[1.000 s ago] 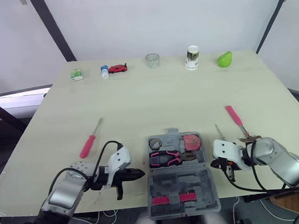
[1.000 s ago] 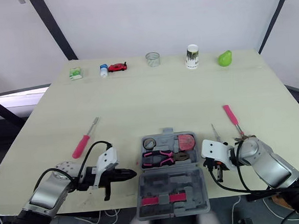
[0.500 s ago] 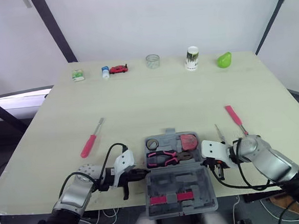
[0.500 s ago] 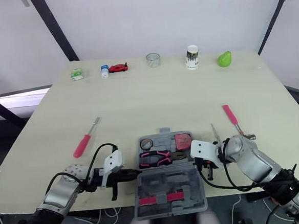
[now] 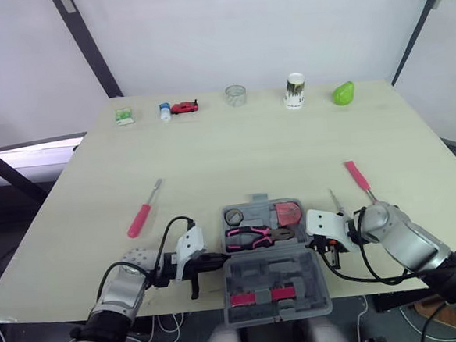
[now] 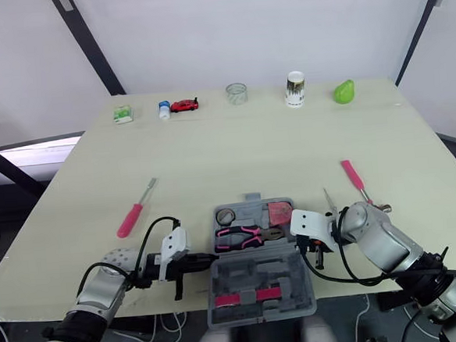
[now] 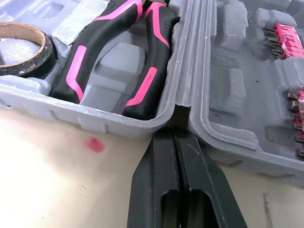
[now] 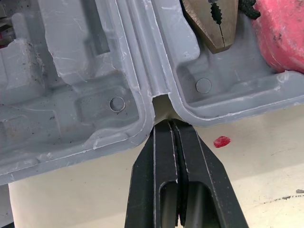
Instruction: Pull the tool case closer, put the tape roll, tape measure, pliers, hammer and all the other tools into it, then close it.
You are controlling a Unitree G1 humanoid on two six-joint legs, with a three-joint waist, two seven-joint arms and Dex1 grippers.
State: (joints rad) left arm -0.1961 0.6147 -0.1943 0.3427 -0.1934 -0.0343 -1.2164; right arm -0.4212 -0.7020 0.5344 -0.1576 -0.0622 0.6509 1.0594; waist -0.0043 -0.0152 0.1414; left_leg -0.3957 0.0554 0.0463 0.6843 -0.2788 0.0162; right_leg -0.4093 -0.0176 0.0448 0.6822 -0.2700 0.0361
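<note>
- Pliers (image 5: pixel 252 237), tape roll (image 5: pixel 233 216) and tape measure (image 5: pixel 290 213) are seen inside the open tool case (image 5: pixel 274 274).
- The left end effector (image 7: pixel 173 137) and right end effector (image 8: pixel 170 128), fingers pinched together, are set at its hinge.

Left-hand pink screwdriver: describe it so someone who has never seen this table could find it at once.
On the pale table, find the open grey tool case at the near edge, then look to the robot's left. The screwdriver lies alone there, pink handle nearest the robot; the other pink-handled tool lies right of the case, handle at its far end.
</note>
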